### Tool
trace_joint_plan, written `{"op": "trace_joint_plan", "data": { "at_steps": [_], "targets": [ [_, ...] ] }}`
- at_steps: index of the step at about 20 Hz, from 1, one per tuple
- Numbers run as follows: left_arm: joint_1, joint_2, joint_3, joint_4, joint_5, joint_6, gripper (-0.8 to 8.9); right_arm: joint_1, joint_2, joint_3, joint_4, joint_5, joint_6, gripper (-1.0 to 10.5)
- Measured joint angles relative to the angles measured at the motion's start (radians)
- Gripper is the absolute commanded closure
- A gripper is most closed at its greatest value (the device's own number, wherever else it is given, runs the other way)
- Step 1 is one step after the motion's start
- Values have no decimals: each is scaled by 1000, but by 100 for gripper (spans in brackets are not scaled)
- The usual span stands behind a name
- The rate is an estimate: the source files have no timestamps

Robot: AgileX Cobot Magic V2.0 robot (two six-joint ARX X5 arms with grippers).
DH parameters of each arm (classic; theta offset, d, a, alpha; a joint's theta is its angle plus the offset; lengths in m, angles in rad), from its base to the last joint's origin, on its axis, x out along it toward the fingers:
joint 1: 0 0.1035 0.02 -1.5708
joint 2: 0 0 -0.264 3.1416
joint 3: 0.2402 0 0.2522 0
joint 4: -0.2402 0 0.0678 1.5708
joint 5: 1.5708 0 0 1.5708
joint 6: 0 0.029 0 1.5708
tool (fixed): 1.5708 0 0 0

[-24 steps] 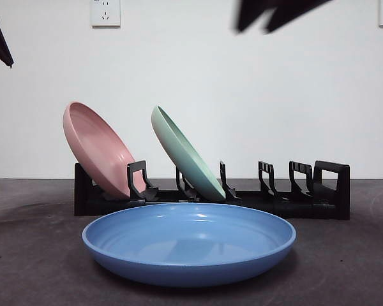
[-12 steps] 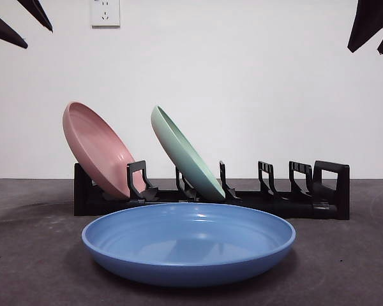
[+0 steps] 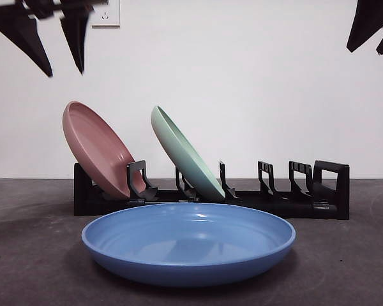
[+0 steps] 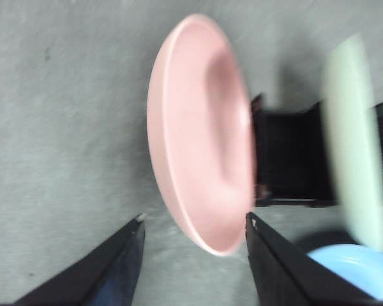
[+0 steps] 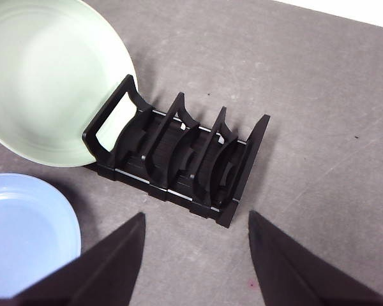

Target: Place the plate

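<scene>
Blue plate (image 3: pixel 189 242) lies flat before the rack (image 3: pixel 300 197), unslotted; left gripper (image 3: pixel 56 44) hangs part open, empty, above the pink plate (image 3: pixel 99 150).

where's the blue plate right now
In the front view the blue plate lies flat on the table, just in front of the black rack holding the pink plate and green plate.

Blue plate (image 3: pixel 188 242) unobstructed from above, black rack (image 3: pixel 281 197) close behind, its right-hand slots free
</scene>
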Motion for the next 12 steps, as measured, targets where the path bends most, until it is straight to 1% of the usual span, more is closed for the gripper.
{"op": "trace_joint_plan", "data": {
  "at_steps": [3,5,8,12],
  "targets": [
    [-41,58,5,-3,-131,5,566,0,0,0,-8,0,0,689],
    [-54,84,5,0,-185,10,567,0,0,0,-16,0,0,689],
    [-54,121,6,34,-193,18,568,0,0,0,-20,0,0,689],
    [-54,164,6,39,-195,25,570,0,0,0,-21,0,0,689]
  ]
}}
